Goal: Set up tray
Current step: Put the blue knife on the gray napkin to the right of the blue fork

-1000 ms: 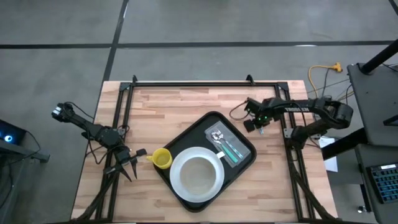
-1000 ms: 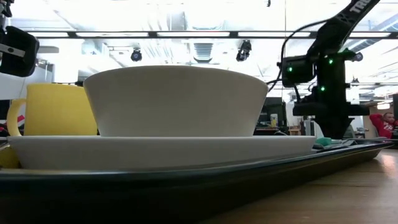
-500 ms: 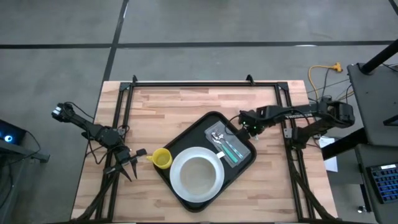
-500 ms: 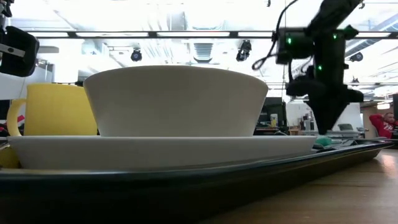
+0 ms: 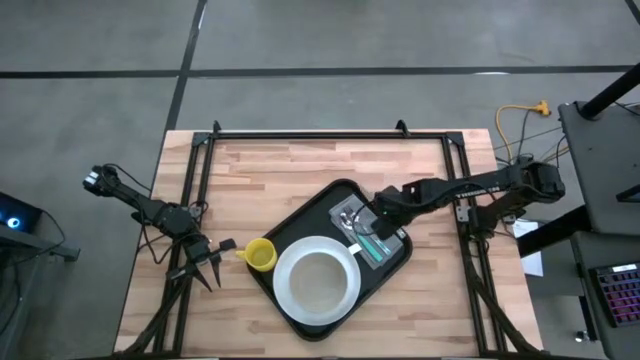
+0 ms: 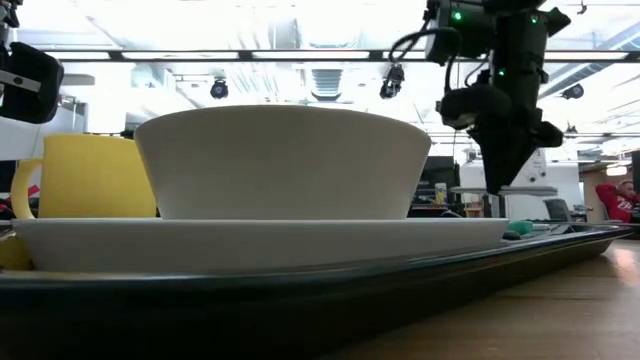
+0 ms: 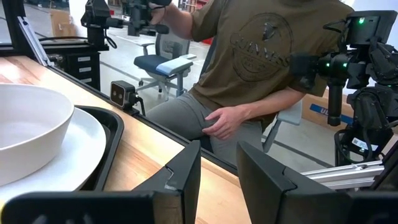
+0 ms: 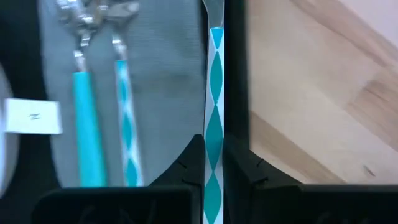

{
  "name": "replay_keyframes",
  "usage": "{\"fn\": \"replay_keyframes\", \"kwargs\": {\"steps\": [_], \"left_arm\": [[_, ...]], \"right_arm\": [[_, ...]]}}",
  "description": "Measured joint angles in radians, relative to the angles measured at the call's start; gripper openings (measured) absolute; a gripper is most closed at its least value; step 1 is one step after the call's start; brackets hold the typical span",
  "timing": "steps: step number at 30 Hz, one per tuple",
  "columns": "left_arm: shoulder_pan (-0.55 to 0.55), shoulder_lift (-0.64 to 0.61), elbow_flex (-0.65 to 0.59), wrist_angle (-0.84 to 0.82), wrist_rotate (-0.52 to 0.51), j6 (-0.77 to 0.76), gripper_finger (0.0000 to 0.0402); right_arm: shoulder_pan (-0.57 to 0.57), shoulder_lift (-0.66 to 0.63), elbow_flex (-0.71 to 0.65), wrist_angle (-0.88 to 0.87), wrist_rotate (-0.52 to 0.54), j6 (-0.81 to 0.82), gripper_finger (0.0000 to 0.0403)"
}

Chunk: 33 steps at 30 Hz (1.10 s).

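The black tray (image 5: 322,205) lies slantwise at mid-table. On it are a white plate (image 5: 282,270) with a white bowl (image 5: 320,283) and a grey napkin (image 8: 161,81). Two teal-handled pieces of cutlery (image 8: 84,112) lie on the napkin. A yellow cup (image 5: 260,255) stands at the tray's left corner. My right gripper (image 5: 378,215) hangs above the tray's right part, pointing down. It is shut on a third piece of cutlery with a teal-and-white diamond handle (image 8: 214,93). My left gripper (image 7: 217,186) waits open at the table's left, near the cup. My right gripper pinches the diamond-patterned handle (image 8: 214,163) between its two fingers, which come from above and point down. The handle runs along the gap between the fingers. Its metal end (image 8: 213,9) reaches out past the fingertips over the tray's right rim (image 8: 235,68), lifted clear.
Bare wooden table (image 5: 290,165) lies beyond the tray's far side and to its right (image 8: 311,93). A black frame (image 5: 330,133) runs around the table's edges. A seated person (image 7: 261,68) is beyond the table in the left wrist view.
My right gripper has swung from over the bare table at the tray's far right toward the table's left and near edge, to above the napkin. It has risen and rolled somewhat, staying shut. The left arm has kept still.
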Motion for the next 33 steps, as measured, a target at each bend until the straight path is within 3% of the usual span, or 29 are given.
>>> {"fn": "replay_keyframes", "kwargs": {"steps": [12,33], "left_arm": [[0.000,0.000,0.000,0.000,0.005,0.000,0.0088],[0.000,0.002,0.000,0.000,0.004,0.000,0.0088]], "right_arm": [[0.081,0.161,0.125,-0.056,-0.005,-0.014,0.0019],[0.086,0.258,0.120,-0.017,-0.002,0.009,0.0019]]}}
